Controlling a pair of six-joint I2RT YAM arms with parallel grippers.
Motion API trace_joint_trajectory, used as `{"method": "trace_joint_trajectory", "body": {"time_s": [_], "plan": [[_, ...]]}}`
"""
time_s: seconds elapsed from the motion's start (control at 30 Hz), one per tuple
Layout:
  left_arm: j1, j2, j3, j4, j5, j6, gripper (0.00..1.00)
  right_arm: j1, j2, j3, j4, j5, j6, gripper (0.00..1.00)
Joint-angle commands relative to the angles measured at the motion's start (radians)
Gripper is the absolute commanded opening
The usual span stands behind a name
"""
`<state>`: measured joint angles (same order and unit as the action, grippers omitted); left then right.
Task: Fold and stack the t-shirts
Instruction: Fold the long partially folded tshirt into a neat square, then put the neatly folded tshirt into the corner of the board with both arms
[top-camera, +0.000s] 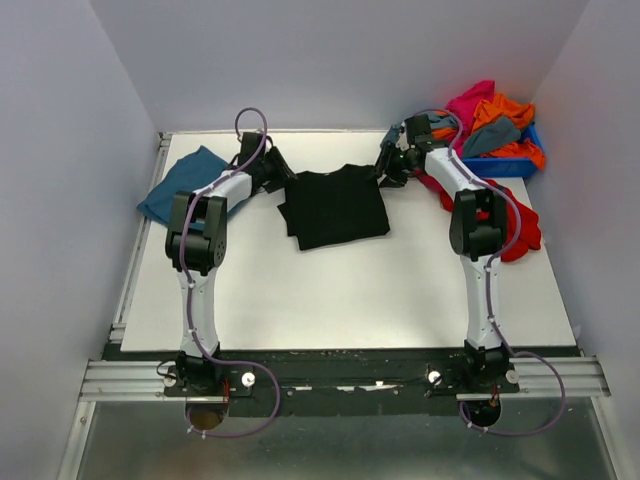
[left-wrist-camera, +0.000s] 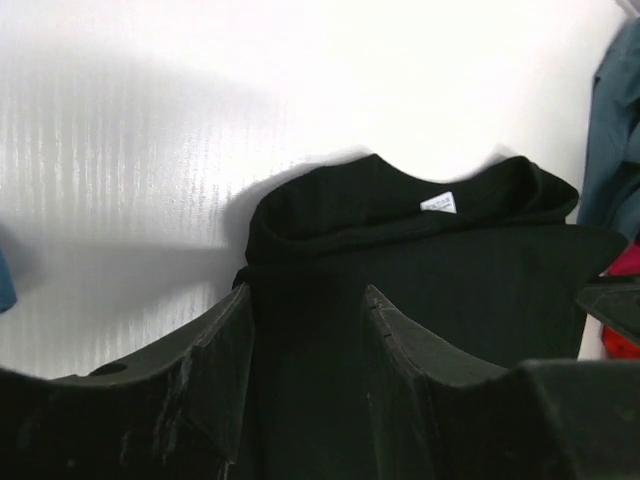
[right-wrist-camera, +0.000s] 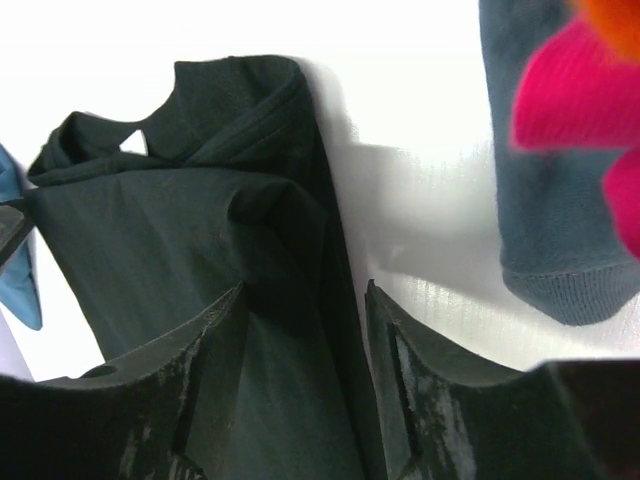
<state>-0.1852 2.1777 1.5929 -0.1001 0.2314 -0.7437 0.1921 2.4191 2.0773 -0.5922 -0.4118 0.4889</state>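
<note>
The folded black cloth t-shirt (top-camera: 335, 207) lies by the bench's (top-camera: 350, 300) far edge. The left gripper (top-camera: 283, 172) and right gripper (top-camera: 392, 167), jaws apart, flank it. A finger could snag its raised fold, dragging it open.

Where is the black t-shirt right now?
In the top view the black t-shirt lies at the far middle of the table, between the left claw and right claw, with the teal-blue shirt off to its left.
</note>
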Motion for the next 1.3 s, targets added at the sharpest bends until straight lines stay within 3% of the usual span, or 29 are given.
{"method": "trace_joint_trajectory", "body": {"time_s": [0.0, 0.17, 0.4, 0.53, 0.8, 0.87, 1.0, 1.13, 1.27], "plan": [[-0.003, 0.059, 0.033, -0.043, -0.032, 0.024, 0.54, 0.018, 0.028, -0.015, -0.061, 0.073, 0.005, 0.57], [-0.003, 0.057, -0.005, -0.027, -0.069, 0.029, 0.52, 0.021, -0.063, -0.189, 0.018, 0.128, 0.022, 0.53], [-0.014, 0.004, -0.105, 0.025, -0.046, 0.040, 0.46, 0.047, -0.136, -0.320, 0.031, 0.140, 0.034, 0.36], [-0.045, -0.135, -0.279, 0.126, -0.079, 0.041, 0.46, 0.063, -0.294, -0.563, 0.169, 0.130, 0.080, 0.33], [-0.146, -0.401, -0.627, 0.223, -0.136, 0.001, 0.46, 0.104, -0.593, -0.988, 0.290, 0.126, 0.125, 0.31], [-0.183, -0.459, -0.698, 0.237, -0.174, -0.002, 0.46, 0.112, -0.693, -1.133, 0.334, 0.143, 0.143, 0.36], [-0.191, -0.507, -0.737, 0.214, -0.194, 0.006, 0.50, 0.112, -0.749, -1.151, 0.309, 0.220, 0.128, 0.76], [-0.188, -0.519, -0.691, 0.191, -0.222, 0.062, 0.54, 0.112, -0.687, -1.054, 0.272, 0.235, 0.096, 0.75], [-0.165, -0.480, -0.601, 0.113, -0.250, 0.115, 0.57, 0.112, -0.608, -0.979, 0.266, 0.258, 0.108, 0.65]]}}
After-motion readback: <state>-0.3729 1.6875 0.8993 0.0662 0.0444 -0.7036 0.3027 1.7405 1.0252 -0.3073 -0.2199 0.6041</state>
